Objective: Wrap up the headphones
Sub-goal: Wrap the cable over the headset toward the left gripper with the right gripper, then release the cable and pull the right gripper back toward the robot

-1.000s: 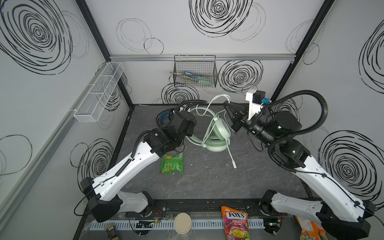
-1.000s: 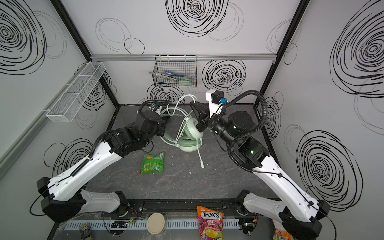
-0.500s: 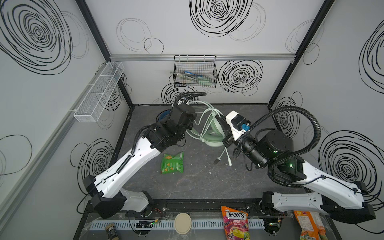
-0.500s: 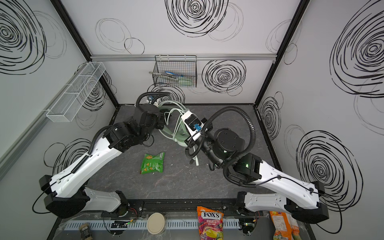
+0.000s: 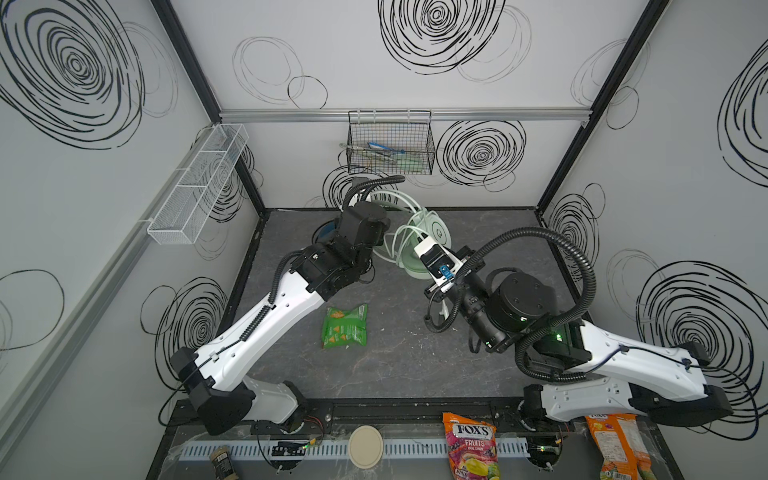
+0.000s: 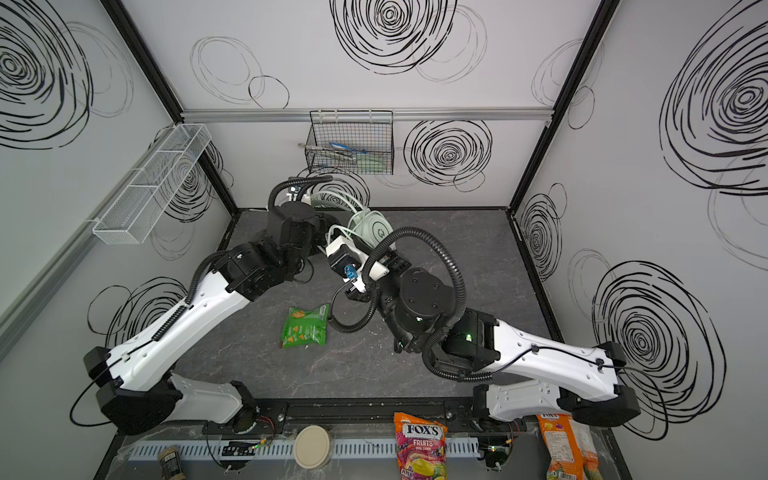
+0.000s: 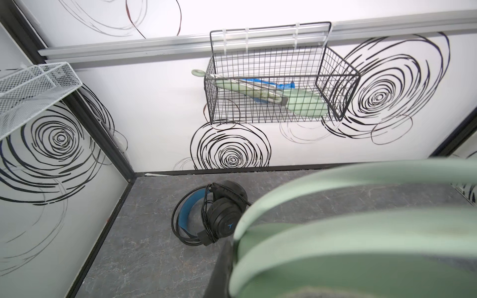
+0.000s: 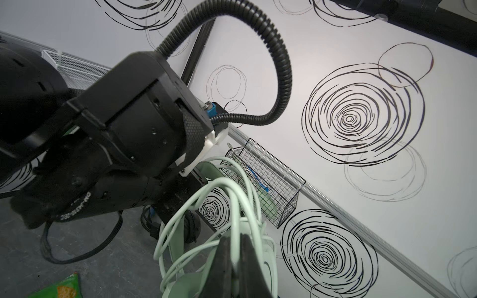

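The mint green headphones (image 5: 432,228) hang tilted above the back of the table, with their headband (image 7: 335,232) across the lower right of the left wrist view. My left gripper (image 5: 380,220) is shut on that headband; one dark finger (image 7: 219,268) shows beside it. Loops of the pale cable (image 8: 235,211) are draped around the headset. My right gripper (image 8: 233,260) is shut on one strand of the cable, just in front of the ear cup (image 8: 265,258). The black headphones (image 7: 224,214) lie on the table near the back left corner, their black cable coiled around them.
A green snack bag (image 5: 345,326) lies mid-table. A black wire basket (image 5: 390,143) hangs on the back wall and a white mesh shelf (image 5: 199,183) on the left wall. A FOX'S candy bag (image 5: 471,444), a round lid (image 5: 365,446) and an orange bag (image 5: 619,444) sit at the front edge.
My right arm has swung down and forward, from right of the mint headset to in front of it, carrying the cable. My left gripper has lifted the headset toward the back.
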Available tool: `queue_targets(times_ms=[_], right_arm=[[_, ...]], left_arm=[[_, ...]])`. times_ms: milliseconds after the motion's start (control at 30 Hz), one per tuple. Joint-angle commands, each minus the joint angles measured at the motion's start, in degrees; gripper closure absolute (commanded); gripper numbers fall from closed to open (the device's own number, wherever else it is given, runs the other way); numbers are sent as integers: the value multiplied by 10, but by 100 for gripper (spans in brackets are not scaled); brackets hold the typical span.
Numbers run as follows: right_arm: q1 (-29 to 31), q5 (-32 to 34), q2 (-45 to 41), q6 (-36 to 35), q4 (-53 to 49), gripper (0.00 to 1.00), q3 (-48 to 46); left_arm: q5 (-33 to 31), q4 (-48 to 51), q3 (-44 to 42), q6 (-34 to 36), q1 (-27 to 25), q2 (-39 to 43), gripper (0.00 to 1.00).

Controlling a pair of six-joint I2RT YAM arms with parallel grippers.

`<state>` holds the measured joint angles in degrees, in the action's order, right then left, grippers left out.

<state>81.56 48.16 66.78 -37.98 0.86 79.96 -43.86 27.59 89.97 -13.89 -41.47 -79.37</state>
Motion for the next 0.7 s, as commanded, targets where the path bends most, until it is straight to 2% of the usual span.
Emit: queue_targets(times_ms=[0, 200, 433, 533, 667], right_arm=[[26, 0, -12, -5, 36, 86, 29], [26, -21, -33, 62, 17, 79, 5], [24, -14, -77, 130, 20, 77, -28], [6, -6, -121, 189, 17, 56, -48], [-27, 4, -178, 255, -24, 41, -60]], left_arm=[[-69, -82, 11, -25, 30, -19, 100], [26, -42, 66, -93, 28, -27, 100], [58, -72, 46, -99, 20, 6, 100], [70, -114, 9, -86, 23, 32, 100], [73, -139, -12, -79, 23, 55, 100]])
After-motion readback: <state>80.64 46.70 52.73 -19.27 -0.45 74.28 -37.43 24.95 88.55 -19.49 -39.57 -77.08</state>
